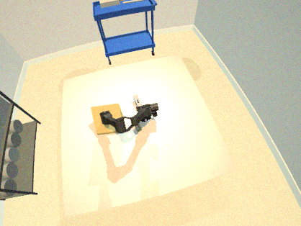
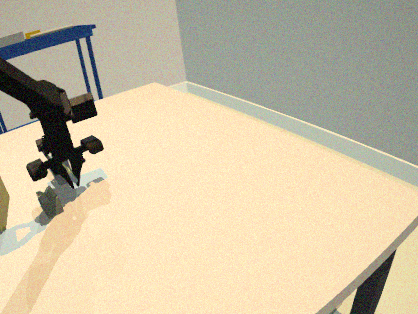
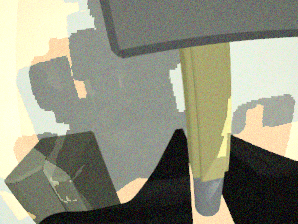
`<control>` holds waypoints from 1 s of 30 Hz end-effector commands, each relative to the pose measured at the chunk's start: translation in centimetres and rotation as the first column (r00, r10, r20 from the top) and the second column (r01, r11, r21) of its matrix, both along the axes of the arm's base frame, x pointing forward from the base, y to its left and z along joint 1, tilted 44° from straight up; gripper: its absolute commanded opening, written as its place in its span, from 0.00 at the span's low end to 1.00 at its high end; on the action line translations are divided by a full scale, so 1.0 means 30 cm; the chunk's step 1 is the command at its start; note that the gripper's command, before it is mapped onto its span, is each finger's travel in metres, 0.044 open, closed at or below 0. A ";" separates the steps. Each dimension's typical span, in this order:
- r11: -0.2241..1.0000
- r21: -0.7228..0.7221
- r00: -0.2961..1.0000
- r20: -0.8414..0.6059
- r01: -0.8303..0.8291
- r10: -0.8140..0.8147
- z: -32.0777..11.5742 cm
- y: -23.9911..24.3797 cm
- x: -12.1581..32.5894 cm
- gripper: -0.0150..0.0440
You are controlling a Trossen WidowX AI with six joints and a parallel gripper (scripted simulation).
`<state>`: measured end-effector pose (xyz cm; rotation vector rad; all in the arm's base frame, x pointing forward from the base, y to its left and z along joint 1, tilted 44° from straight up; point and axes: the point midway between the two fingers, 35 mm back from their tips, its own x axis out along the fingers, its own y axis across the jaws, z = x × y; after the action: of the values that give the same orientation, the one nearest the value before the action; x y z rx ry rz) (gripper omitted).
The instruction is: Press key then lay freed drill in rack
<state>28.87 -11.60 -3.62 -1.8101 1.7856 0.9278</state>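
In the wrist view an olive-yellow drill (image 3: 205, 110) with a grey tip runs down from under a grey slab (image 3: 200, 25). My gripper (image 3: 192, 133) (image 2: 71, 178) (image 1: 147, 118) has its black fingers drawn in on both sides of the drill's lower end, shut on it. A dark grey block (image 3: 60, 172) (image 2: 51, 199), possibly the key, stands just left of the fingers on the table. In the top and exterior views the gripper points straight down onto this fixture, and the drill is too small to make out there.
The arm's base sits on a tan square block (image 1: 111, 108). A small pale block (image 1: 137, 100) lies just behind the gripper. A blue cart (image 1: 124, 26) (image 2: 50, 36) stands beyond the table. A wire shelf with grey cylinders (image 1: 14, 151) stands at the left.
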 end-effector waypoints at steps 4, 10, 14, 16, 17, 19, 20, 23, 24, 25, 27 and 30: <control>1.000 0.000 1.000 0.001 0.000 0.000 0.001 0.000 0.001 0.25; 1.000 0.002 1.000 -0.005 0.003 -0.003 0.007 0.005 -0.006 0.25; 1.000 0.002 1.000 -0.005 0.003 -0.003 0.008 0.006 -0.007 0.25; 1.000 0.002 1.000 -0.005 0.003 -0.003 0.009 0.006 -0.007 0.25; 1.000 0.002 1.000 -0.005 0.003 -0.003 0.009 0.007 -0.007 0.25; 1.000 0.002 1.000 -0.005 0.003 -0.003 0.010 0.007 -0.007 0.25; 1.000 0.002 1.000 -0.005 0.003 -0.003 0.011 0.008 -0.007 0.25; 1.000 0.002 1.000 -0.005 0.003 -0.003 0.013 0.001 -0.006 0.25; 1.000 0.001 1.000 -0.005 0.003 -0.003 0.014 -0.004 -0.005 0.25; 1.000 0.001 1.000 -0.005 0.003 -0.003 0.016 -0.007 -0.005 0.25; 1.000 0.001 1.000 -0.005 0.003 -0.003 0.019 -0.012 -0.004 0.25; 1.000 0.001 1.000 -0.005 0.003 -0.003 0.027 -0.019 -0.001 0.25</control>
<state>28.64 -11.97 -3.23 -1.8003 1.7939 0.9390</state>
